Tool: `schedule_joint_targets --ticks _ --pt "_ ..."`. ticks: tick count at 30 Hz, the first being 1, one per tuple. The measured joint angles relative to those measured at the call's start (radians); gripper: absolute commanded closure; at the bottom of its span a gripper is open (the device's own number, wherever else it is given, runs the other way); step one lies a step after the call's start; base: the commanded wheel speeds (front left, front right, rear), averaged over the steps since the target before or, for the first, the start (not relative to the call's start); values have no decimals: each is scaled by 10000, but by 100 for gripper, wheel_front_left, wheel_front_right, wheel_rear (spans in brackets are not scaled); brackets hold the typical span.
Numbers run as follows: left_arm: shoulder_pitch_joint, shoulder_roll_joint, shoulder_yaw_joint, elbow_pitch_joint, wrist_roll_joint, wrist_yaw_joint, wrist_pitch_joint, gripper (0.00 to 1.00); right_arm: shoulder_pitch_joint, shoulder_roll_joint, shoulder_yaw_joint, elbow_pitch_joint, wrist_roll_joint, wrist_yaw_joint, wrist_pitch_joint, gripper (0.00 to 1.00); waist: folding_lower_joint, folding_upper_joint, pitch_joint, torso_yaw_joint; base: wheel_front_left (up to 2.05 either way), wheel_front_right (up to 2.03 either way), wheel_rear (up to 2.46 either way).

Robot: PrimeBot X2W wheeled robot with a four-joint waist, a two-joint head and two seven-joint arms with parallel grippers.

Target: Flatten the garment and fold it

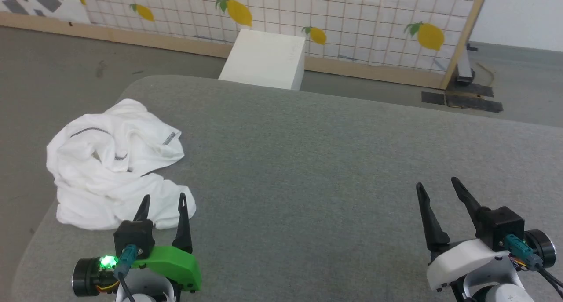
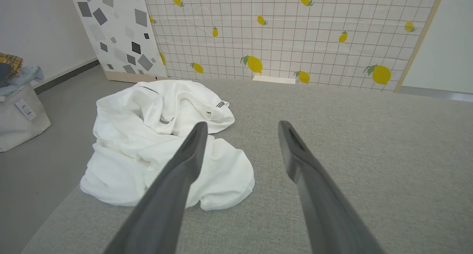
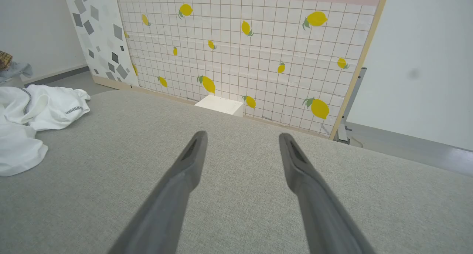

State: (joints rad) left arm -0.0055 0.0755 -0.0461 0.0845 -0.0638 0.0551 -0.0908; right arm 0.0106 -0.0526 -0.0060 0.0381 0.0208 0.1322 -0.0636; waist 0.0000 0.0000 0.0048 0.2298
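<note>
The garment (image 1: pixel 112 165) is a white shirt with grey-black stitching, lying crumpled in a heap at the left edge of the grey padded surface (image 1: pixel 334 161). It also appears in the left wrist view (image 2: pixel 155 150) and at the left of the right wrist view (image 3: pixel 33 117). My left gripper (image 1: pixel 163 200) stands open just in front of the heap's near edge, nothing between its fingers. My right gripper (image 1: pixel 437 184) is open over bare surface far to the right. The same gap shows between the left fingertips (image 2: pixel 240 126) and the right fingertips (image 3: pixel 242 135).
A white box (image 1: pixel 266 58) stands on the floor behind the surface, against a lemon-patterned grid panel (image 1: pixel 308 16) with a wooden frame. A pale bag with clothes (image 2: pixel 18 109) sits on the floor at the left. The surface's left corner is rounded.
</note>
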Motion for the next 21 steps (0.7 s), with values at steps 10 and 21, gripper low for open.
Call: schedule_joint_targets --ticks 10,21 --pt "-68 117 -31 88 -255 180 -184 0 -123 2 0 79 58 0 -151 0 0 0 51 631 0 0 0" --pt "-68 228 -21 203 -437 433 -441 0 -162 2 23 123 58 0 -263 0 0 0 51 1163 0 0 0"
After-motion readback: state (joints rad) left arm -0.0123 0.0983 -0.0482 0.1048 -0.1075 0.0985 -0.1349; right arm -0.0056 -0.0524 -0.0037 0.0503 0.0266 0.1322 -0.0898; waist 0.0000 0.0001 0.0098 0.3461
